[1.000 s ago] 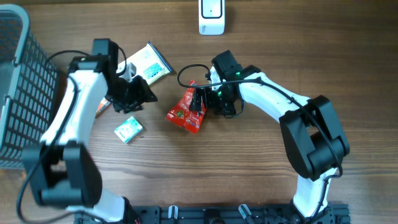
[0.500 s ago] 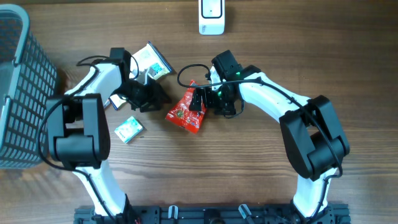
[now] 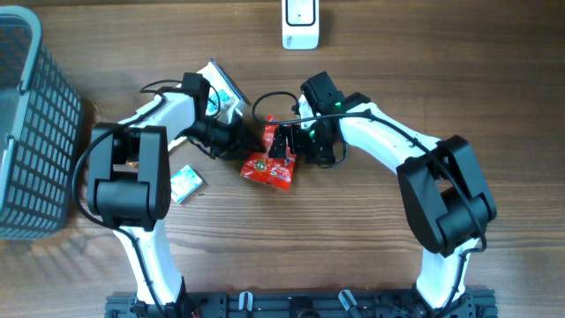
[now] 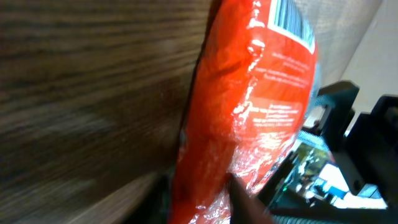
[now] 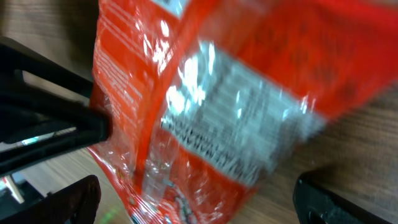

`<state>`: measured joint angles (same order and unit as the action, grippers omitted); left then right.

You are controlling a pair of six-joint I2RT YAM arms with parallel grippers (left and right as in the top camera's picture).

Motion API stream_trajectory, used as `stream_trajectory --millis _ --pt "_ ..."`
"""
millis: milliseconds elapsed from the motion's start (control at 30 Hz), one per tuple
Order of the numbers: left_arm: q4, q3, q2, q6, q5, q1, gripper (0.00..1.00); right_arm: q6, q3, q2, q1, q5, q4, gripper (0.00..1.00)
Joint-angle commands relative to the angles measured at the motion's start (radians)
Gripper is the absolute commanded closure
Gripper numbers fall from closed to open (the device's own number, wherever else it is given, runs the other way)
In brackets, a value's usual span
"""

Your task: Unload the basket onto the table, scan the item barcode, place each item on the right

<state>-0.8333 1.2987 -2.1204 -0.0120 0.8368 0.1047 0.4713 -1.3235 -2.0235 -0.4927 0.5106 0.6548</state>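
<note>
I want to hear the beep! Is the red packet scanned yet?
Not yet. Done: both hands are at the red packet. In hand: the left hand pinches its edge; the right hand is open around it. Left: lift it and show its barcode to the white scanner.

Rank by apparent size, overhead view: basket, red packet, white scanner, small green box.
1. grey basket
2. red packet, partly hidden
3. white scanner, partly cut off
4. small green box
</note>
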Motion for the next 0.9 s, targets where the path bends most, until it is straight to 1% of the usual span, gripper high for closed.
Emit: stream_trajectory --millis 0,33,100,233,367,433,467,500,533,567,633,733,800,867 --pt "-0.008 -0.006 -0.016 0.004 0.02 -0.002 0.92 0.008 0.008 -0.015 0.046 0.089 0.012 0.0" --pt "-0.013 -0.006 -0.016 0.003 0.03 -0.002 0.96 0.022 0.008 -0.015 0.062 0.102 0.013 0.0" --pt "-0.026 -0.006 -0.016 -0.001 0.051 -0.002 0.96 0.029 0.008 -0.015 0.094 0.109 0.016 0.0" --pt "-0.045 -0.006 -0.016 -0.132 0.057 -0.002 0.96 0.026 0.008 -0.015 0.157 0.12 0.01 0.0" --pt "-0.046 -0.006 -0.016 -0.224 0.052 -0.002 0.96 0.026 0.008 -0.015 0.167 0.12 0.002 0.0" --pt "-0.046 -0.006 -0.016 -0.283 0.021 -0.002 0.96 0.027 0.013 -0.015 0.165 0.122 -0.01 0.0" --pt "-0.051 -0.006 -0.016 -0.343 -0.039 -0.002 0.96 0.026 0.022 -0.015 0.165 0.137 -0.027 0.0" --pt "-0.064 -0.006 -0.016 -0.429 -0.129 -0.002 0.96 0.025 0.044 -0.015 0.165 0.163 -0.065 0.0" --pt "-0.078 -0.006 -0.016 -0.487 -0.194 -0.002 0.96 0.026 0.071 -0.015 0.165 0.197 -0.111 0.0" --pt "-0.087 -0.006 -0.016 -0.517 -0.235 -0.002 0.96 0.029 0.105 -0.015 0.165 0.242 -0.17 0.0" --pt "-0.093 -0.007 -0.016 -0.52 -0.248 -0.002 0.96 0.068 0.188 -0.015 0.166 0.333 -0.326 0.0" --pt "-0.095 -0.007 -0.016 -0.521 -0.247 -0.002 0.96 0.159 0.286 -0.015 0.166 0.406 -0.533 0.0" --pt "-0.094 -0.007 -0.016 -0.521 -0.248 -0.002 0.96 0.195 0.323 -0.015 0.165 0.424 -0.613 0.0" --pt "-0.092 -0.007 -0.016 -0.521 -0.248 -0.002 0.96 0.201 0.34 -0.015 0.162 0.421 -0.645 0.0"
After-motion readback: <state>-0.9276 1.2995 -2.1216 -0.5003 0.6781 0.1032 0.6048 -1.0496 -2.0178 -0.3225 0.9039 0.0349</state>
